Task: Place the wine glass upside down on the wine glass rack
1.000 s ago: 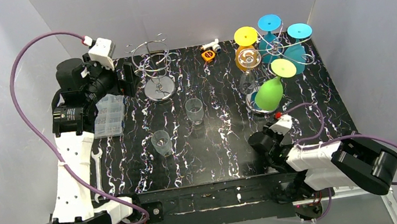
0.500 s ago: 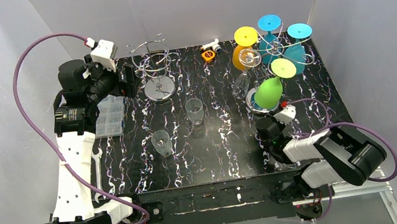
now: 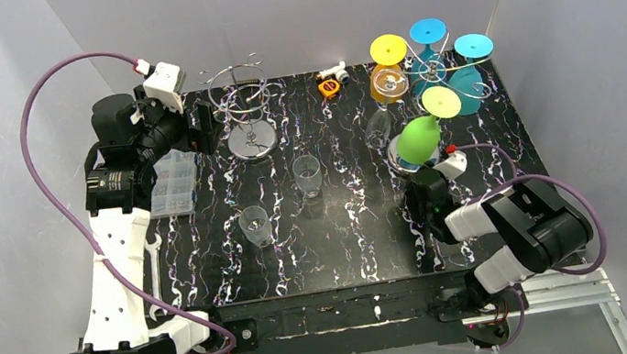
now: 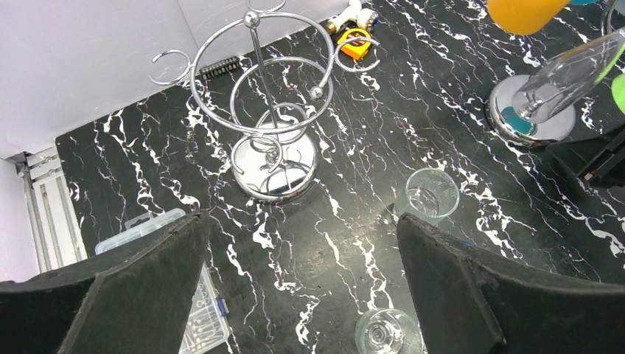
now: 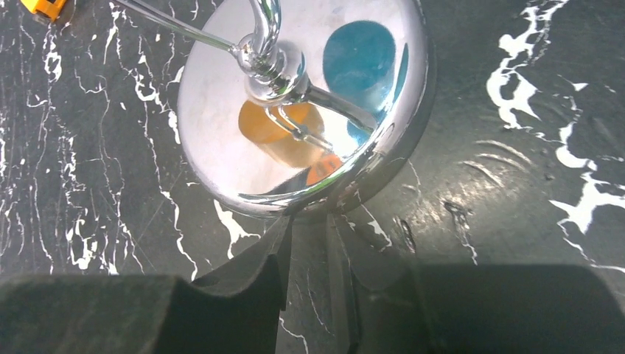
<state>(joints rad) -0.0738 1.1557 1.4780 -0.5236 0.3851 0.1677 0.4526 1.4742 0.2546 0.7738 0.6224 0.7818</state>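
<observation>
Two clear wine glasses stand upright on the black marbled table, one (image 3: pixel 307 176) (image 4: pixel 431 195) nearer the middle and one (image 3: pixel 255 225) (image 4: pixel 387 335) nearer the front. An empty chrome rack (image 3: pixel 248 117) (image 4: pixel 273 147) stands at the back left. My left gripper (image 3: pixel 201 126) (image 4: pixel 302 295) is wide open and empty, beside and above that rack. A second chrome rack (image 3: pixel 433 77) holds several coloured glasses upside down and one clear glass (image 3: pixel 377 128). My right gripper (image 3: pixel 419 179) (image 5: pixel 313 221) is almost shut, with nothing between the fingers. Its tips touch the rim of that rack's round base (image 5: pixel 221 147).
A clear plastic parts box (image 3: pixel 172 183) and a wrench (image 3: pixel 152 255) lie at the left edge. An orange tape measure (image 3: pixel 330 88) and a small white item (image 3: pixel 334 70) lie at the back. Grey walls close in three sides.
My right arm has swung in and forward until its fingertips reach the loaded rack's base. That rack and its glasses have shifted slightly towards the back. The left arm has barely moved.
</observation>
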